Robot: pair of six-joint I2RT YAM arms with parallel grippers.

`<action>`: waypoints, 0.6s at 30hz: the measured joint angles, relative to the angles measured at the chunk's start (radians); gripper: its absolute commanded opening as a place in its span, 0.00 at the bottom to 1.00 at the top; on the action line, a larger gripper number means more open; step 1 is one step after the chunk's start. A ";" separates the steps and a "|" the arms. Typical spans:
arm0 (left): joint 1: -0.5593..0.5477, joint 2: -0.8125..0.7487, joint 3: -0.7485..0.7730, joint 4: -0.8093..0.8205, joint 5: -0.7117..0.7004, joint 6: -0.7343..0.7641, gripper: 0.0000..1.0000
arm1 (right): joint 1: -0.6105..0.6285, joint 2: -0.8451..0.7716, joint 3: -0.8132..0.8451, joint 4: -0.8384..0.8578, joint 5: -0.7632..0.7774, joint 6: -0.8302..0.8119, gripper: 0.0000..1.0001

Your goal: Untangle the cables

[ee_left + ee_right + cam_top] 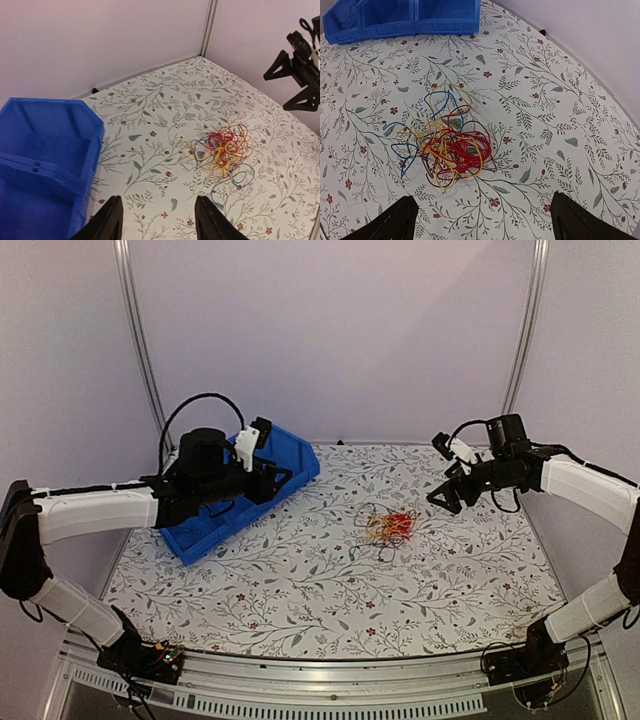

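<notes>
The cables (388, 527) lie in one tangled pile of red, orange-yellow, blue and dark wires on the floral table, right of centre. The pile also shows in the left wrist view (225, 150) and in the right wrist view (447, 142). My left gripper (157, 217) is open and empty, raised beside the blue bin, well left of the pile. My right gripper (480, 220) is open and empty, raised above the table just right of the pile; it also shows in the top view (447, 495).
A blue bin (285, 465) lies at the back left of the table, partly under my left arm; it shows empty in the left wrist view (40, 160). Pale walls and metal posts close in the back and sides.
</notes>
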 measured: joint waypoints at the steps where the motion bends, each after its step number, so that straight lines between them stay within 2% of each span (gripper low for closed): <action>1: -0.029 0.047 0.007 0.006 0.003 -0.002 0.41 | 0.000 0.000 0.000 0.005 -0.011 0.011 0.97; 8: -0.193 0.311 0.021 0.072 0.021 -0.051 0.44 | -0.003 -0.004 -0.053 0.093 -0.085 0.054 0.95; 14: -0.254 0.513 0.100 0.121 0.032 -0.122 0.43 | -0.003 -0.003 -0.132 0.161 -0.172 0.077 0.94; 18: -0.278 0.595 0.146 0.137 0.041 -0.159 0.42 | -0.003 0.002 -0.154 0.175 -0.215 0.077 0.94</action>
